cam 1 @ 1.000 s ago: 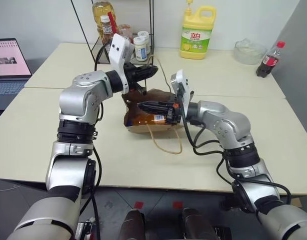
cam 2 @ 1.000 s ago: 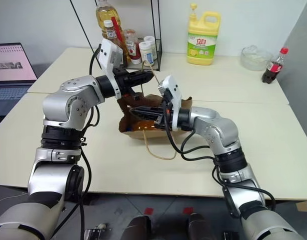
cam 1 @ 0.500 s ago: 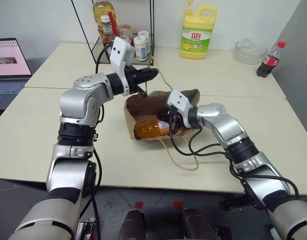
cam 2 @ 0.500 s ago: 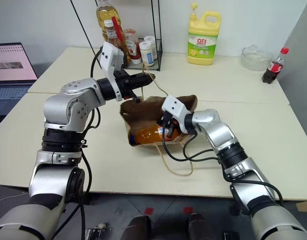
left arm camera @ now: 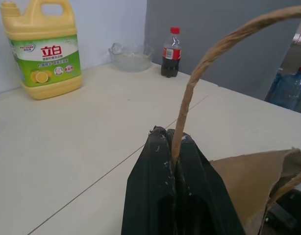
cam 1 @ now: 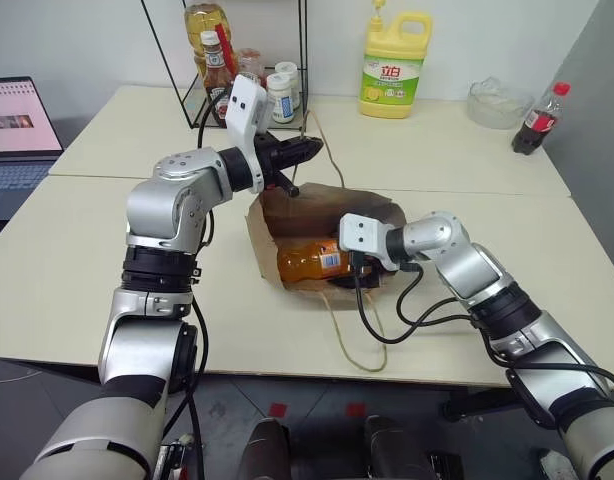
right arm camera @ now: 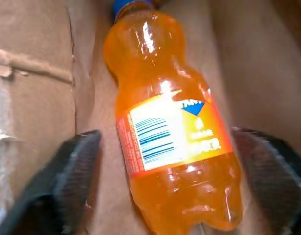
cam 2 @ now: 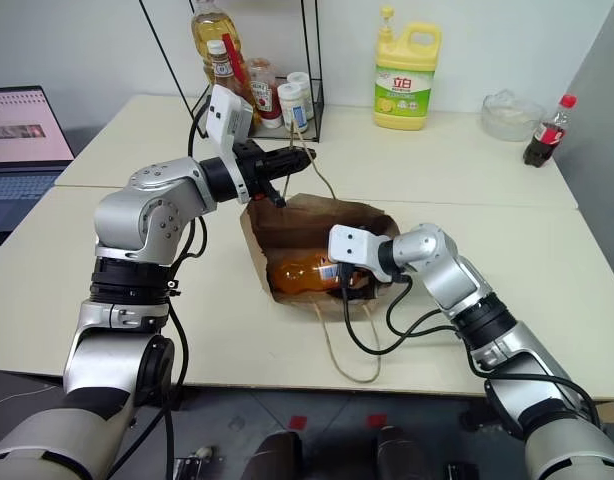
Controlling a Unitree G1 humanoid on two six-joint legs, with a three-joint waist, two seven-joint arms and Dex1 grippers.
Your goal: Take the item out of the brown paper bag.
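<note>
One bottle [cam 1: 312, 262] of orange drink lay on its side inside the brown paper bag [cam 1: 327, 215], with its blue cap toward the inside. A second before, the right hand [right arm camera: 165, 191] was shut and empty above the bag; since then it came down into the bag, to the bottle, and its two fingers [right arm camera: 72, 166] went wide apart, one on each side of the bottle with a gap to it. The bottle was not yet grasped and still lay inside the bag, so I judged the task as not quite finished. The left hand [left arm camera: 175, 152] stayed pressed together on the twine handle [left arm camera: 199, 73] and held the bag's upper edge up. The other handle [cam 1: 352, 330] lay loose on the tabletop in front.
</note>
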